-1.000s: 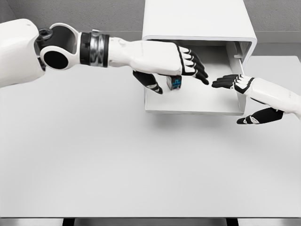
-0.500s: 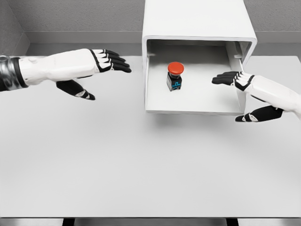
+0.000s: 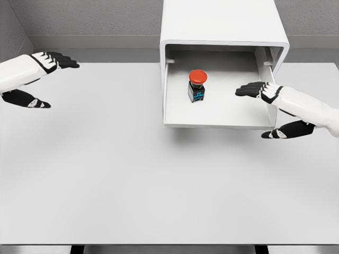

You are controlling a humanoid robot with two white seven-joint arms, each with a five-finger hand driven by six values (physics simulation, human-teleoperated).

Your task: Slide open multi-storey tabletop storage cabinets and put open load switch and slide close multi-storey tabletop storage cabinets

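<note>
— Where is the load switch?

— The load switch (image 3: 197, 86), a dark block with a red round cap, stands upright on the floor of the pulled-out drawer (image 3: 217, 120), left of its middle, touching neither side wall.

— And the cabinet?

— The white storage cabinet (image 3: 222, 24) sits at the far edge of the surface (image 3: 132, 180), its drawer slid out toward the camera.

— What are the hands doing?

— The right hand (image 3: 275, 106) reaches in at the drawer's right wall, its fingers (image 3: 249, 90) stretched out flat over the drawer floor and its thumb outside the wall; it grips nothing. The left hand (image 3: 32, 76) hangs above the surface at the picture's left edge, well apart from the cabinet, fingers extended and loose, holding nothing.
</note>
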